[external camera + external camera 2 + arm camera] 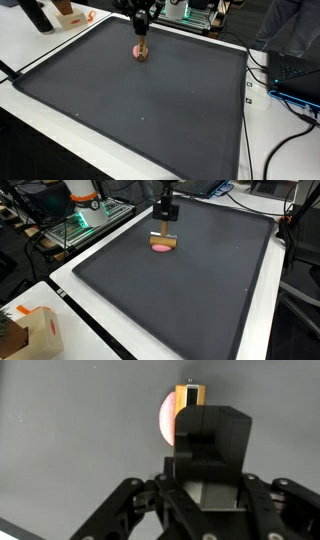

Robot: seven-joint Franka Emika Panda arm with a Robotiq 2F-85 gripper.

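Between the fingertips of the black Robotiq gripper, over the far part of the dark grey rubbery mat: a tan wooden roller, pinched at its upper end by fingers about half open. In the wrist view the roller juts just beyond the fingertips. Directly under the fingers, at the roller's lower end, a small pink round piece lies flat on the mat; whether the roller touches it cannot be told. Step in hand, as judged: the roller held low over the pink piece. A next move would call for a steady grip and a slow roll across the pink piece, lest the roller tip or nudge the piece aside.
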